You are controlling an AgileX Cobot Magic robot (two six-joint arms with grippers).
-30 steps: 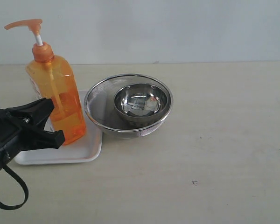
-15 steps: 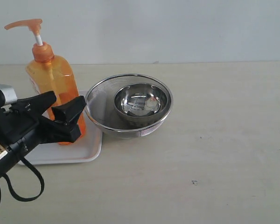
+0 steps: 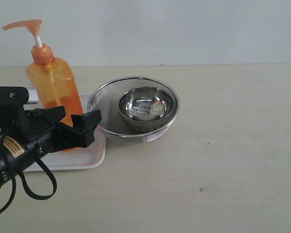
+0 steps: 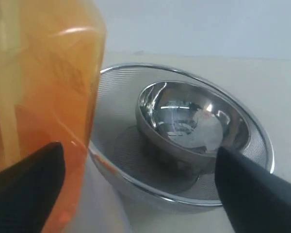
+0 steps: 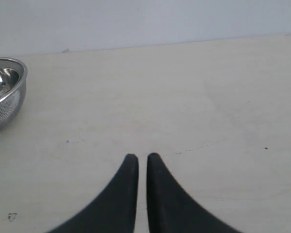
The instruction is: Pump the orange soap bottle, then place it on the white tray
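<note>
Change: the left gripper [image 3: 73,120] has been brought further in from the lower left, and its jaws, closed a second ago, have been spread.
Left gripper: held wide, nothing gripped; one finger [image 4: 24,194] is seen before the bottle's base, contact cannot be told.
Bottle [image 3: 53,92]: stood upright on the tray [image 3: 87,156], left of frame.
Strainer [image 3: 104,104]: just right of the tray, a bowl [image 3: 146,107] set inside.
Right gripper [image 5: 142,162]: narrowed almost shut, nothing held, above the table [image 5: 208,97].
</note>
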